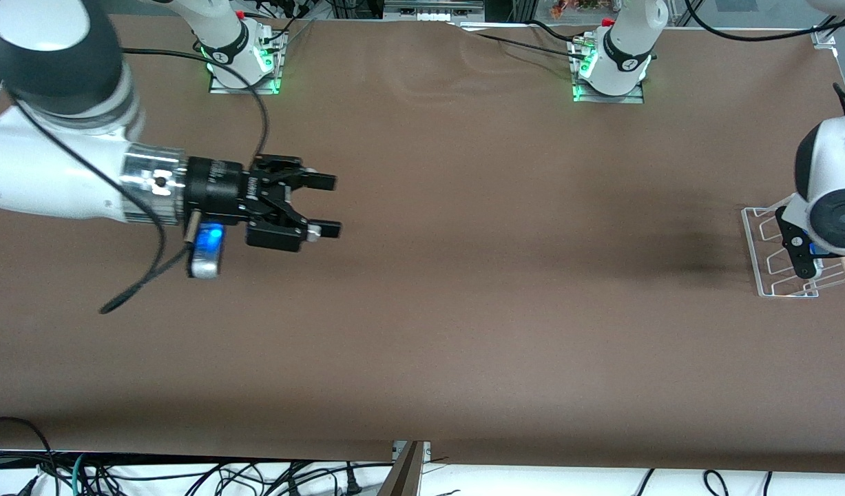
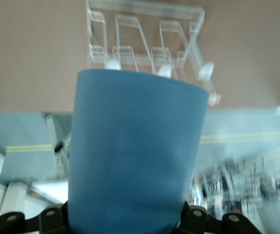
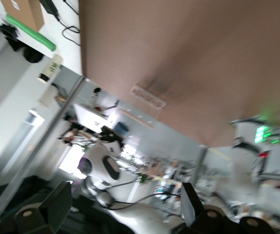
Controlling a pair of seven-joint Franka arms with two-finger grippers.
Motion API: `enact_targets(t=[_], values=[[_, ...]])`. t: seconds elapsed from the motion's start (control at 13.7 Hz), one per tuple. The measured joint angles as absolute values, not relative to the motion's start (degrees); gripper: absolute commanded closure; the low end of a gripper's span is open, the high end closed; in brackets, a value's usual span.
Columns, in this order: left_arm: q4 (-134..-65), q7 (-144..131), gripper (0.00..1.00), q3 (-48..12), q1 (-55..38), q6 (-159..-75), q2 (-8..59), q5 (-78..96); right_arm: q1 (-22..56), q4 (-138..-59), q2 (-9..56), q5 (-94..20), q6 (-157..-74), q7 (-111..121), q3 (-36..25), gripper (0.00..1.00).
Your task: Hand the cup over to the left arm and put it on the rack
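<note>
Blue cup (image 2: 135, 151) in left end effector (image 2: 125, 222), not yet over rack (image 2: 147, 31)

One camera sits high up and looks down at my table (image 1: 463, 275), facing my two bases. My left wrist camera is very close to the cup (image 2: 135, 156) and looks past it at the rack (image 2: 144, 44). The high camera sees that rack (image 1: 780, 262) too. My right wrist camera looks along the table (image 3: 188, 58) (tilted), far from the rack (image 3: 148, 96).
</note>
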State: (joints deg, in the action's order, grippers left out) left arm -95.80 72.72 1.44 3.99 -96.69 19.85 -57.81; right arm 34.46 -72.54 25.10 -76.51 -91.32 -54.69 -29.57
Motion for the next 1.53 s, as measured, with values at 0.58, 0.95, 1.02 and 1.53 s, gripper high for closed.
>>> enact_targets(t=[0.58,0.95,1.02,1.53], values=[[-109.71,65.24,1.00,5.97,7.60,-114.86,19.31,-82.54,32.13,-73.60,16.91,-40.72,-75.05,-23.80,-32.40,0.01],[-113.34,61.25,1.00,6.15,7.30,-116.76,19.02,-87.28,16.85,-81.22,6.39,-14.14,-76.69,-10.61,-12.41,0.01],[-114.16,60.30,1.00,6.14,7.14,-116.84,18.79,-87.52,15.26,-84.30,4.26,-10.55,-78.71,-8.20,-10.26,0.01],[-122.79,48.80,1.00,6.12,6.79,-117.03,15.45,-95.68,13.71,-93.44,-0.23,-0.03,-88.61,0.11,-7.35,0.01]])
